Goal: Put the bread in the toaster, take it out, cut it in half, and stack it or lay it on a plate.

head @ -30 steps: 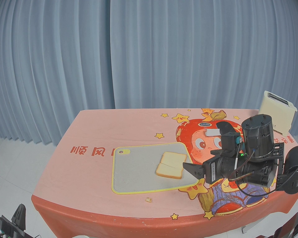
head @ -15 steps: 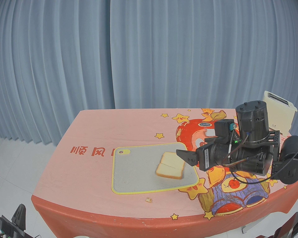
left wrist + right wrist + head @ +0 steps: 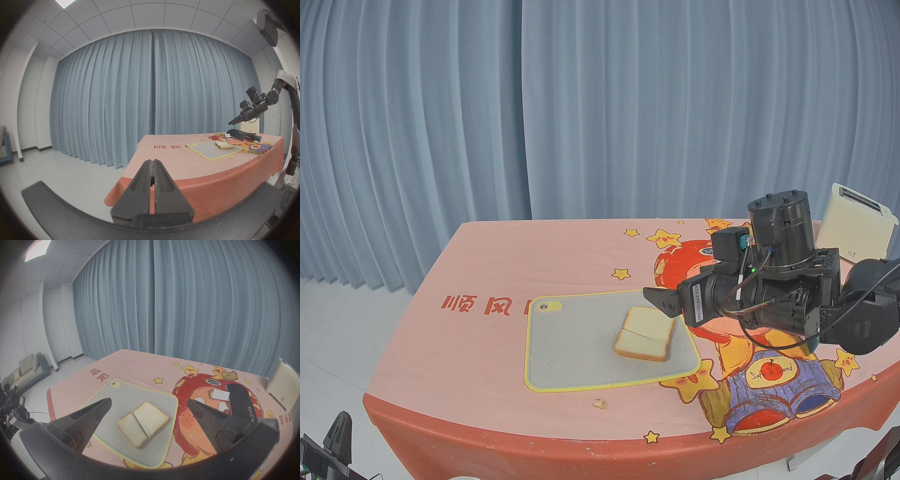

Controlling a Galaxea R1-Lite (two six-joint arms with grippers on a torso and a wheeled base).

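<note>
Bread halves lie touching on board; right pincer hovers over their right edge, wide open, empty. Risk: squeeze crushes or drags both.

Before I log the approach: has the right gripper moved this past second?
Yes: the right gripper went left, from the cutting board's right edge toward the bread.

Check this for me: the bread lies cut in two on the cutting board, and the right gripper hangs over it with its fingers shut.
One thing is wrong: the right gripper is open, not shut. The right wrist view shows its fingers spread wide apart. The bread does lie cut in two on the cutting board, with the gripper over it.
</note>
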